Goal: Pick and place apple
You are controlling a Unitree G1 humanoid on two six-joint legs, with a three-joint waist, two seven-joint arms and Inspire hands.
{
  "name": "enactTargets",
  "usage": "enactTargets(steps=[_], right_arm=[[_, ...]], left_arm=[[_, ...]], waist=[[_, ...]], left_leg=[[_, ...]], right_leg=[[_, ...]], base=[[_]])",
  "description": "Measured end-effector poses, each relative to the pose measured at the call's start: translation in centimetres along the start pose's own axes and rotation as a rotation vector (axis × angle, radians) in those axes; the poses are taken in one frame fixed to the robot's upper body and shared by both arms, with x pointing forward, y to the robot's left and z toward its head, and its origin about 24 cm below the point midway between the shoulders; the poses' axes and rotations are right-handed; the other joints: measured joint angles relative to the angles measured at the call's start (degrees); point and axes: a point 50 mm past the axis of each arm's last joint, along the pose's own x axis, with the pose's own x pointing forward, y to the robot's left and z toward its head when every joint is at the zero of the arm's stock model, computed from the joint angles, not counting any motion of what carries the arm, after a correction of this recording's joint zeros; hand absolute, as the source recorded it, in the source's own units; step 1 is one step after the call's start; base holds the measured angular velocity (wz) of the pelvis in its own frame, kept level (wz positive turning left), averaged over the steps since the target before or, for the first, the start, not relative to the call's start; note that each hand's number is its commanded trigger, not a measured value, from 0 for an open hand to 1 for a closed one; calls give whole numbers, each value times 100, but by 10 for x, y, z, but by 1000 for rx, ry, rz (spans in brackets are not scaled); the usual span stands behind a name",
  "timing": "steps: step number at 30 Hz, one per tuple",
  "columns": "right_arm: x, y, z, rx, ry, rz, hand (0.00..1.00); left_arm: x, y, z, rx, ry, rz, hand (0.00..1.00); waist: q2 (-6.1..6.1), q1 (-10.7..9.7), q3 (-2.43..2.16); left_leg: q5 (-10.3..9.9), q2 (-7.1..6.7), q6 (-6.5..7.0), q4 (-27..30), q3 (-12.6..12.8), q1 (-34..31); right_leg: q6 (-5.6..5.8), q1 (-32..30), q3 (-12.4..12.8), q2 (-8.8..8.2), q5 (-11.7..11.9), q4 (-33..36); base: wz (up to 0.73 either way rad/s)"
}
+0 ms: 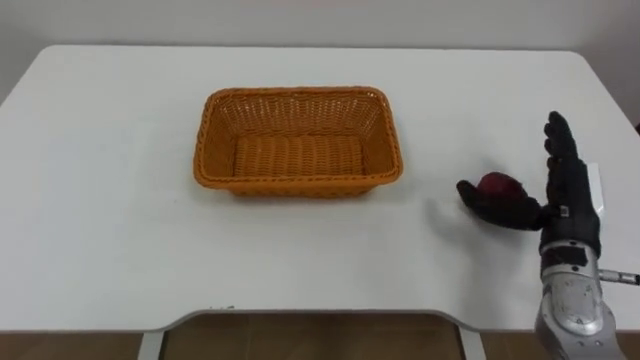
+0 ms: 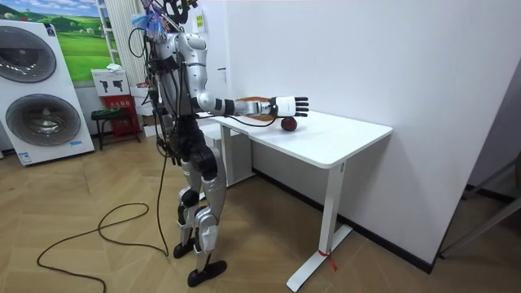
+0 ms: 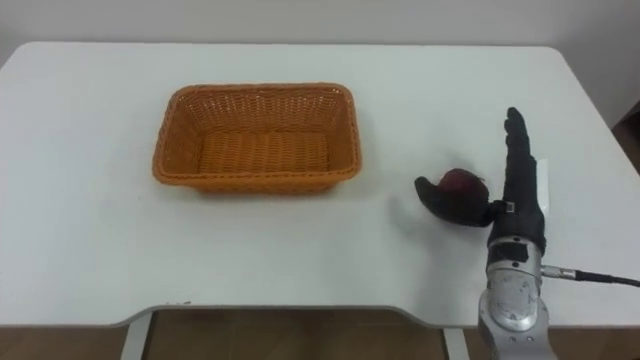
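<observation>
A dark red apple (image 1: 498, 185) (image 3: 462, 183) lies on the white table (image 1: 100, 220), to the right of an orange wicker basket (image 1: 297, 94) that holds nothing. My right hand (image 1: 570, 185) (image 3: 521, 190) stands on edge just right of the apple, fingers straight and pointing away from me. Its thumb reaches left along the apple's near side and hides the lower part of the fruit. In the room view the robot stands at the table's long front side with that right hand (image 2: 291, 105) stretched out over the apple (image 2: 288, 124).
The table's front edge (image 1: 320, 318) runs close below the hand, and its right edge lies just beyond the hand. Bare tabletop surrounds the basket. A washing machine (image 2: 41, 89) and a small red stool (image 2: 118, 110) stand behind the robot.
</observation>
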Motion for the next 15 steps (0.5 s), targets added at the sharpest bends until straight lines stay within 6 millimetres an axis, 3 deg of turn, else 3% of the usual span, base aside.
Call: enactTargets(steps=[6, 11, 15], right_arm=[[-3, 8, -13, -14, 57, 67, 0], [-6, 4, -41, -52, 178, 107, 0], [-4, 0, -45, -71, 188, 127, 0]], left_arm=[[0, -2, -4, 0, 18, -9, 0], [-1, -2, -7, -12, 39, -22, 0], [-1, -2, -10, -17, 51, -30, 0]], waist=[[4, -1, -20], [4, 1, -27], [25, -7, -42]], left_leg=[[0, -5, 0, 9, -20, 47], [1, -10, 1, 29, -76, 45], [0, -11, 0, 34, -91, 58]], right_leg=[[0, 38, -32, -5, 0, -1], [0, 56, -66, -11, 0, 1], [1, 119, -109, -14, -1, -8]], base=[[1], [4], [4]])
